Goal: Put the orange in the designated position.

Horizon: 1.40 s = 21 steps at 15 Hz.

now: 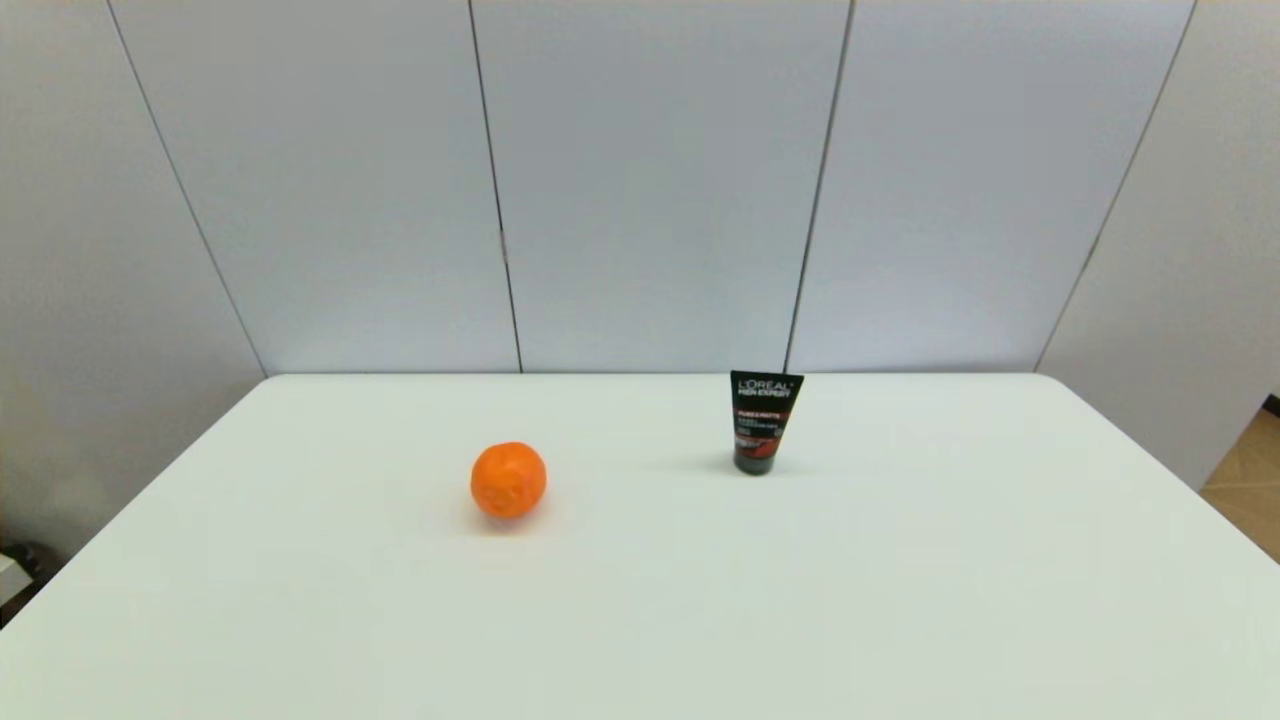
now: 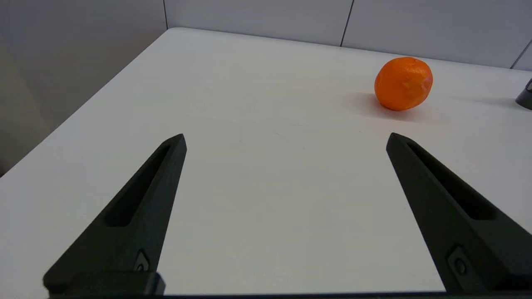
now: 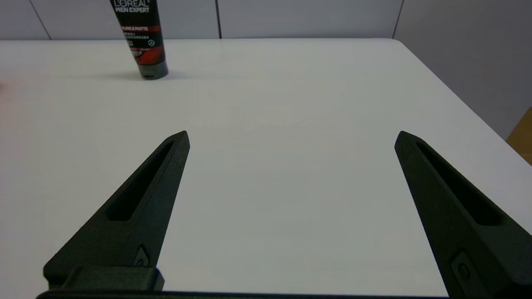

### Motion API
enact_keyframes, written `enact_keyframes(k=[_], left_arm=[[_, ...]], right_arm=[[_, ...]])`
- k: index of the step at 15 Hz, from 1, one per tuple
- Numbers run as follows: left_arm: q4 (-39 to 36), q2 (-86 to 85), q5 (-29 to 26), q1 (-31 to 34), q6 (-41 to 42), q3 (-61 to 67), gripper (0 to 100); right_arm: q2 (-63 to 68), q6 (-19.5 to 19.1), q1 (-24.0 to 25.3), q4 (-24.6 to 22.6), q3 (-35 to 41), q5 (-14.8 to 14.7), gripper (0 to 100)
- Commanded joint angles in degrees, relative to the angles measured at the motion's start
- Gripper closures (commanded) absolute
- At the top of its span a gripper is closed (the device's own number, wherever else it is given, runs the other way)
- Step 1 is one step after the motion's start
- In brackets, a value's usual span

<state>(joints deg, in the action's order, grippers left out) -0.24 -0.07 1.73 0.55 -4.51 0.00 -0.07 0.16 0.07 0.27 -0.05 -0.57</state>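
Orange (image 1: 508,481) sits on the white counter (image 1: 640,600), left of centre in the head view, resting free with nothing touching it. A black tube (image 1: 764,422) with a red band stands upright on its cap to the orange's right and slightly farther back, well apart from it.

Neither arm shows in the head view; both are seen only through their own wrist cameras.

Left gripper (image 2: 286,140): fingers (image 2: 137,216) spread wide apart, holding nothing, low over bare counter near the robot's side of it. Orange (image 2: 403,83) lies ahead of the fingertips, beyond them and off toward the tip of the inner finger, not between the two. Clear counter separates fingertips and fruit; no contact. A dark sliver of the tube's base (image 2: 524,96) shows at the picture's edge past the orange.

Right gripper (image 3: 291,137): fingers (image 3: 137,216) likewise spread wide, nothing between them, over bare counter on the right half. The tube (image 3: 141,39) stands well ahead of the fingertips, off to the inner side. The orange itself is not in this view; only a faint reddish tint on the counter at the picture's edge
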Motion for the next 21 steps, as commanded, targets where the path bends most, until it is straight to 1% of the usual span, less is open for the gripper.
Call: enact_keyframes(k=[1,10,12,14,16,21], left_arm=[[-0.02,0.07,0.03,0.07,-0.06,0.0,0],[-0.02,0.07,0.03,0.07,-0.06,0.0,0],[-0.02,0.07,0.03,0.07,-0.06,0.0,0],[-0.02,0.07,0.03,0.07,-0.06,0.0,0],[-0.02,0.07,0.03,-0.02,-0.06,0.0,0],[-0.02,0.07,0.03,0.07,-0.06,0.0,0]], right_arm=[[0.07,0.02,0.01,0.0,-0.04,-0.04,0],[0.07,0.02,0.01,0.0,-0.04,-0.22,0],[0.07,-0.77,0.01,0.17,0.05,-0.04,0],[1.48,-0.95,0.01,-0.62,-0.04,0.05,0],[4.82,-1.65,0.01,-0.71,-1.45,0.13,0],[14.93,-1.83,0.1,-0.8,-9.88,0.05,0]])
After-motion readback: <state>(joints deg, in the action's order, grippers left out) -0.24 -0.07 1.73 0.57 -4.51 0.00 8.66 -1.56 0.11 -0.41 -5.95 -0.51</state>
